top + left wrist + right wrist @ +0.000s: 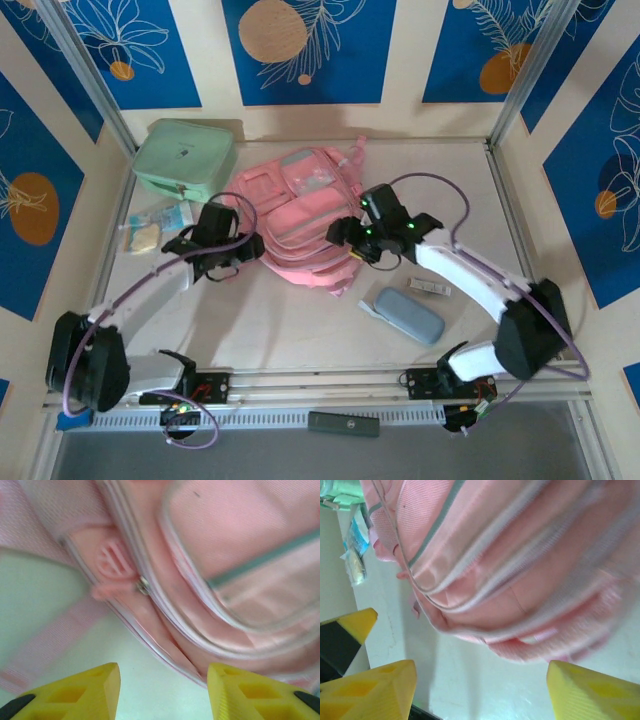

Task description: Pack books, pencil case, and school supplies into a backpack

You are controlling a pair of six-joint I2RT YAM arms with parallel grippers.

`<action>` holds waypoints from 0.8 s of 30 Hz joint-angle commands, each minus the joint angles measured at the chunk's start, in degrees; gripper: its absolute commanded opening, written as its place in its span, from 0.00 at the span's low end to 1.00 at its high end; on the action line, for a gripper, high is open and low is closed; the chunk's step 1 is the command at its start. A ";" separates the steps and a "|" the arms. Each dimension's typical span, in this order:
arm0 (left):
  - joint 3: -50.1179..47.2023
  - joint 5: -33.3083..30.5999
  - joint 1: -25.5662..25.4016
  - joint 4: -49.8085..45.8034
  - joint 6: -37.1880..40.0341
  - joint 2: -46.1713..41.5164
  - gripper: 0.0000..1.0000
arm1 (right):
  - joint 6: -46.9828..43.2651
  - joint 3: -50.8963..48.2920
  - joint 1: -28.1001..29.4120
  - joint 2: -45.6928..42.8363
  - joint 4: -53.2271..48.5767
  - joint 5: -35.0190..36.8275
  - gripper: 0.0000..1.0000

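Seemingly at opening the backpack point(300, 215) mid-table, with left claw point(162, 682) and right claw point(480, 682) both spread empty at its near edge and pencil case point(408, 315) lying near right; next, pinching the blurred zip pull point(143, 585).

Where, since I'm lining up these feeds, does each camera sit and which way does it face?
Top external: fixed above and behind the arm bases, looking down at the white table; both arms show, left gripper and right gripper flanking the pink fabric backpack.
Left wrist: on the left arm, close on the backpack's zipped edge; open yellow fingers below.
Right wrist: on the right arm, close on the backpack's rounded side; open yellow fingers below.
Shared: all three see the backpack.
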 commanded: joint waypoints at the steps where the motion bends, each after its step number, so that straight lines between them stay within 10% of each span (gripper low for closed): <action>1: -3.04 0.69 -5.42 2.73 -5.81 -2.37 0.50 | -2.15 -4.58 -1.88 -7.44 -12.68 5.57 0.75; 14: -5.98 -6.47 -27.07 12.77 -15.91 0.24 0.51 | 5.61 -19.01 -14.93 -23.50 -30.90 13.36 0.99; 24: -3.98 -7.19 -31.10 15.15 -16.59 5.34 0.52 | 10.16 -26.42 -20.60 -24.53 -28.95 14.41 0.99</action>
